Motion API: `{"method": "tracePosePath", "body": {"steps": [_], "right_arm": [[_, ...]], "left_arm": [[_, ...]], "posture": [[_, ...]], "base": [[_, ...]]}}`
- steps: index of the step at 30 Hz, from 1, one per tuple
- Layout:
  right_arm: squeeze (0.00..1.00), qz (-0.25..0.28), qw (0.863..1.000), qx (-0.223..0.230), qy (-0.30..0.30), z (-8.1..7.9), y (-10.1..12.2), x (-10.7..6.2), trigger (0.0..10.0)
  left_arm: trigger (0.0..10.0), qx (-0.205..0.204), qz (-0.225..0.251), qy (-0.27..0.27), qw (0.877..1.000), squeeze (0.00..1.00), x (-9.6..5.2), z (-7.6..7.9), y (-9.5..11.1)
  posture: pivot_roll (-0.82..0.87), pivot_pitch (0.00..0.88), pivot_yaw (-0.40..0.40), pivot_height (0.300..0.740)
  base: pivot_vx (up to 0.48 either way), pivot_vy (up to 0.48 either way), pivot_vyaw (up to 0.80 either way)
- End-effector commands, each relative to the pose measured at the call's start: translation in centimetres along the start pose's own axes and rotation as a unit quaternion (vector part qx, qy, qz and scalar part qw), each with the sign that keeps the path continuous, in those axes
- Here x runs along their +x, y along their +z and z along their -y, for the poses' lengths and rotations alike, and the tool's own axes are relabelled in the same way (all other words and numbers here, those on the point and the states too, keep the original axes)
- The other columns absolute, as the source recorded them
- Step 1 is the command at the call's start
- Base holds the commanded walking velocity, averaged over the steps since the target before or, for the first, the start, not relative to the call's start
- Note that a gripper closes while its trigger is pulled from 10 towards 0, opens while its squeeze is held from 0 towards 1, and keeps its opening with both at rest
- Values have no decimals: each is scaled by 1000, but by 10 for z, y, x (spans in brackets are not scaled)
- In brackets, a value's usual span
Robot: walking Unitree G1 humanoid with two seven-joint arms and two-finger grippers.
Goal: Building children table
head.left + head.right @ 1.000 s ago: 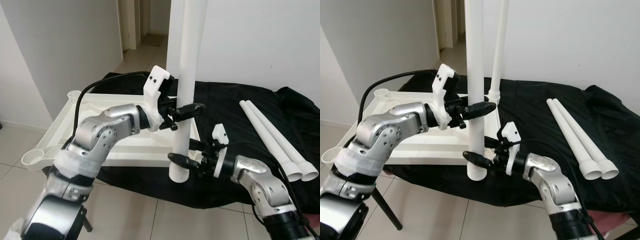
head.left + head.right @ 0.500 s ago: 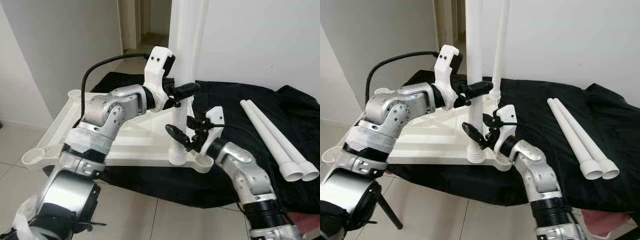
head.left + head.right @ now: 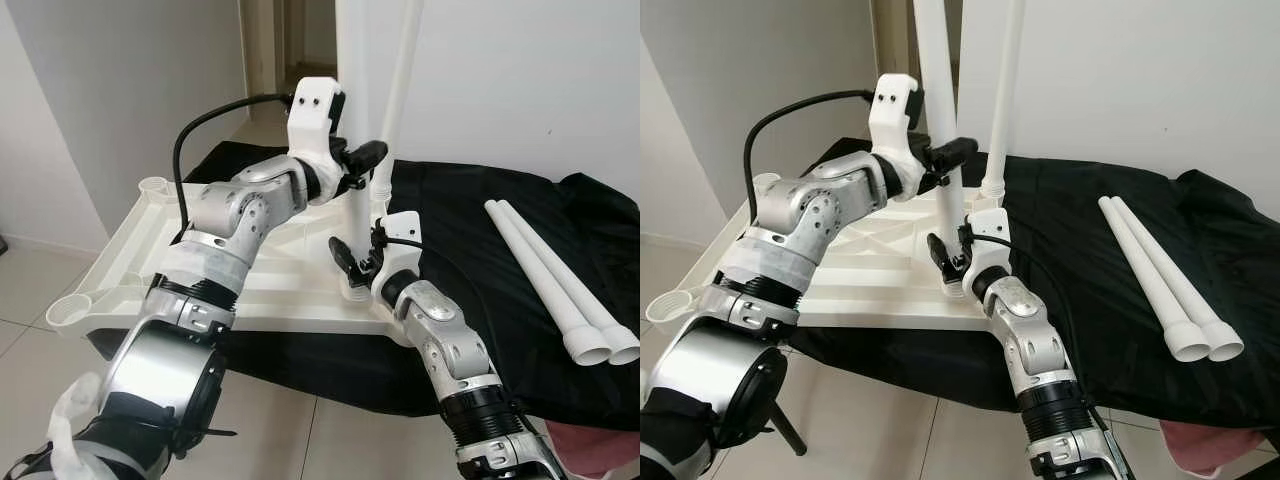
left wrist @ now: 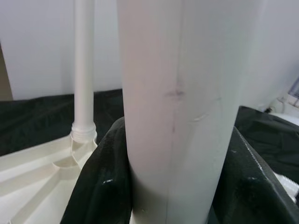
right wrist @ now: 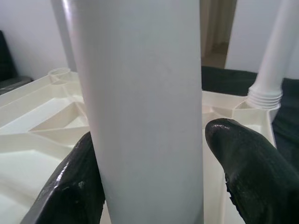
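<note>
A white table leg (image 3: 362,215) stands upright over the near right corner of the upturned white tabletop (image 3: 150,250). My left gripper (image 3: 362,160) is shut on the leg's upper part, black fingers (image 4: 103,186) on both sides. My right gripper (image 3: 355,262) is open around it just above the threaded lower end, with a gap between one finger and the tube. A second leg (image 3: 1005,100) stands fitted in the far right corner. Two loose legs (image 3: 560,290) lie side by side on the black cloth to the right.
The tabletop rests on a black cloth (image 3: 480,240) over a low surface, with tiled floor (image 3: 300,430) in front. A white wall is behind and a doorway (image 3: 300,50) opens at the back left. Something pink (image 3: 600,440) lies at the lower right.
Both arms carried the leg away from me, from in front of the tabletop's near edge to over its near right corner. My right gripper stayed low on the leg.
</note>
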State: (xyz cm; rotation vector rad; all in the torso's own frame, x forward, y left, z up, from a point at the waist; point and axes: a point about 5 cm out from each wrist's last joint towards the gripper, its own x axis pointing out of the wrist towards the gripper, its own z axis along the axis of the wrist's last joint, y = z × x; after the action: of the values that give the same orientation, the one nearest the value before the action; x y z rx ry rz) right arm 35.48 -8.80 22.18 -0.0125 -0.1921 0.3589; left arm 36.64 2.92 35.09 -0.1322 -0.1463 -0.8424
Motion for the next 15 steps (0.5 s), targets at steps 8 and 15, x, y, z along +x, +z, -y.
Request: {"method": "tracePosePath", "body": {"steps": [8, 15], "right_arm": [[0, 10, 998, -29, -49, -7, 2, 10, 10000], [0, 15, 997, -29, -72, -7, 7, 16, 10000]], "left_arm": [[10000, 3, 31, 15, 999, 0, 9, 9, 11], [10000, 2, 34, 5, 999, 0, 15, 21, 8]], "posture": [[-12, 84, 14, 740], [-12, 82, 8, 740]], "base": [[0, 0, 0], [0, 0, 0]]}}
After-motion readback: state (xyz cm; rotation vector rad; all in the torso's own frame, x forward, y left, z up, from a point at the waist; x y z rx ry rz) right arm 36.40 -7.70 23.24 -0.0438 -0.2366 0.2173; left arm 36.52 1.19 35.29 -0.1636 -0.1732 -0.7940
